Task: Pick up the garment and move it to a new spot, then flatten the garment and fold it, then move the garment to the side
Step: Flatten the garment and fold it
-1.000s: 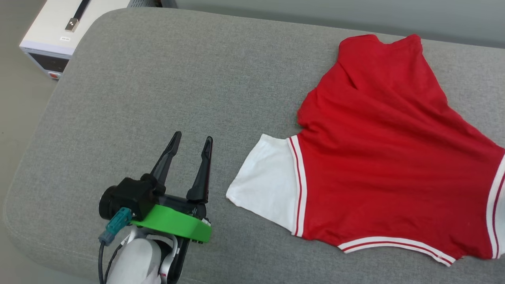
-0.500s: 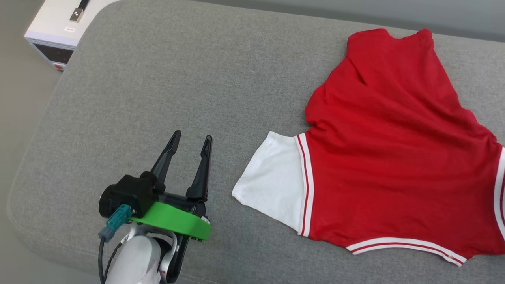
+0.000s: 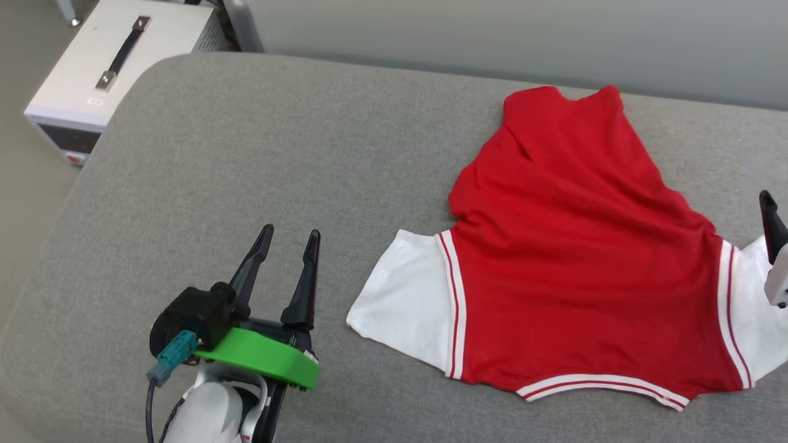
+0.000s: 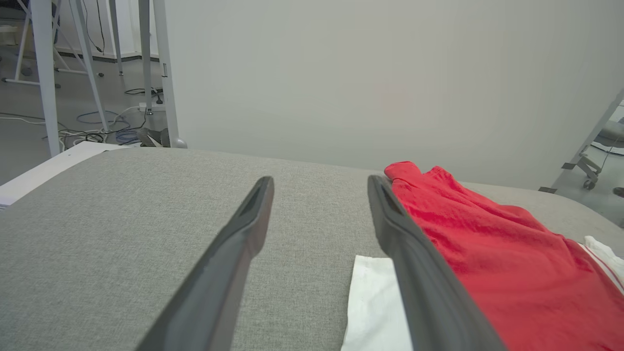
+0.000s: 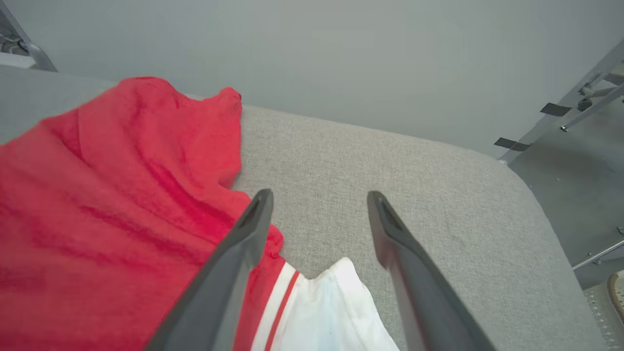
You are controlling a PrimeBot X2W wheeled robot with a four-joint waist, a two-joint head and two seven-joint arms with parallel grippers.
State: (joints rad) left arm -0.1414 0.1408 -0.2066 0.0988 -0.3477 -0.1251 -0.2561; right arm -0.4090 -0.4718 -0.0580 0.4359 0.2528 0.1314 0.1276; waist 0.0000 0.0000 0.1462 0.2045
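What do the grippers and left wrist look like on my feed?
Left gripper: two long, tapered dark fingers on a black housing, a bright green plate behind, a teal connector with a dark cable, and a glossy white forearm. Right gripper: matching dark tapered fingers.

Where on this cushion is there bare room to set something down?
Free: the grey cushion left of the garment, ahead of the left gripper. Narrow: the strip between garment and wall. Also free: right end, beyond the right sleeve.
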